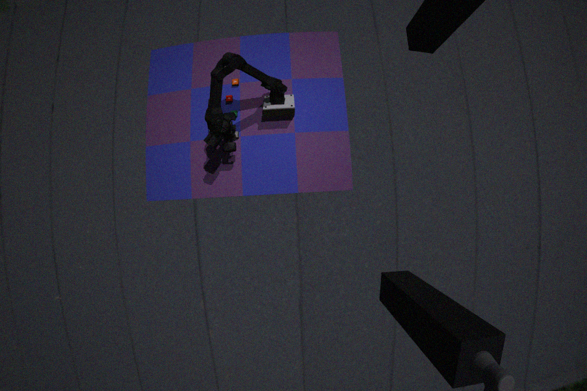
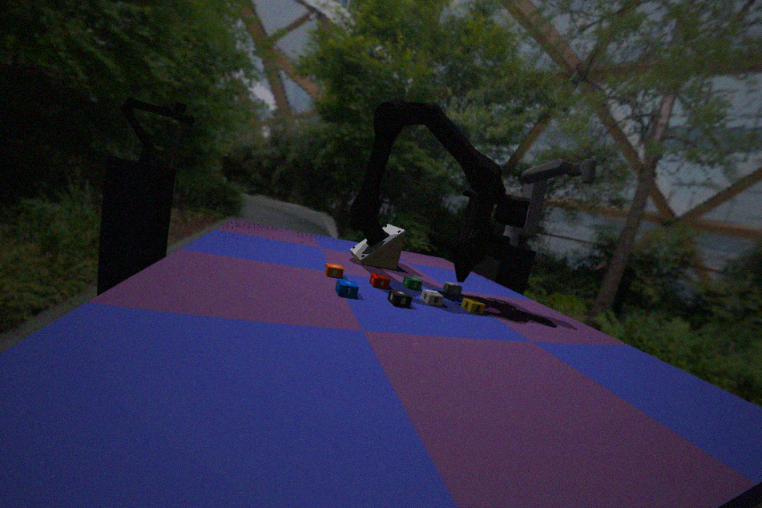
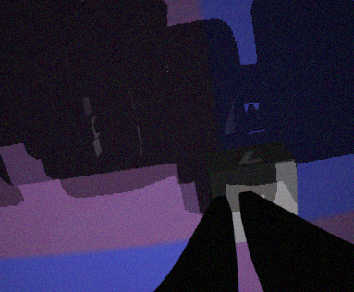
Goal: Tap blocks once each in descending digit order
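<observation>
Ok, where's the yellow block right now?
In the exterior view, the yellow block is the rightmost block, just right of the white block and nearer the camera than the gray block.

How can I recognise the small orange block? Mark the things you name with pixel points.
On the checkered blue and purple table top point(image 1: 321, 105) point(image 2: 214, 389), look among the small blocks. The orange block point(image 1: 235, 82) point(image 2: 333, 271) is leftmost in the exterior view; its colour separates it from the blue block point(image 2: 346, 289) and red block point(image 1: 229, 98) point(image 2: 380, 281) nearby.

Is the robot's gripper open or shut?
Shut: the gripper's two black fingertips stand close together, just a thin gap between, holding nothing.
</observation>
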{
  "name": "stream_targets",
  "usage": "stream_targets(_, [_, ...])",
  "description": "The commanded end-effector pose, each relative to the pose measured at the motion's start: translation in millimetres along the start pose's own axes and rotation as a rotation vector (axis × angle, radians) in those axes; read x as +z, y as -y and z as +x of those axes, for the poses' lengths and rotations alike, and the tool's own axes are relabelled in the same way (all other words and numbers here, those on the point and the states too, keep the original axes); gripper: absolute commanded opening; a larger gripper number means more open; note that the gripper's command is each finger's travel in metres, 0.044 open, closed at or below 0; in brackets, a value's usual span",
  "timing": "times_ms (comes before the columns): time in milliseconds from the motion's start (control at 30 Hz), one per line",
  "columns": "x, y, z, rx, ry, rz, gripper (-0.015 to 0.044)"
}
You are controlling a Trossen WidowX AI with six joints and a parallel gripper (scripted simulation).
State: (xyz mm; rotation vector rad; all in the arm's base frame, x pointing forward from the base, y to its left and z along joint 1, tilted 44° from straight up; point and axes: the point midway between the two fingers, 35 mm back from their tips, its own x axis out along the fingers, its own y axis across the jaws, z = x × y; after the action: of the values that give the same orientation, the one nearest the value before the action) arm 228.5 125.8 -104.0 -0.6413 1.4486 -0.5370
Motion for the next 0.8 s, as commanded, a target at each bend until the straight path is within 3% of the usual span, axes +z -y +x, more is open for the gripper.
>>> stream_targets(0, [0,1,8,-0.003,0.0,-0.003,0.002])
stream_targets(367, [-1,1,15,-0.004,0.0,-0.003,0.002])
stream_targets(467, [-1,1,-11,-0.002,0.0,-0.003,0.002])
stream_targets(633, [0,0,-17,-0.003,0.0,-0.003,0.002])
stream_targets(767, [1,-1,-72,0.0,-0.001,-0.004,0.002])
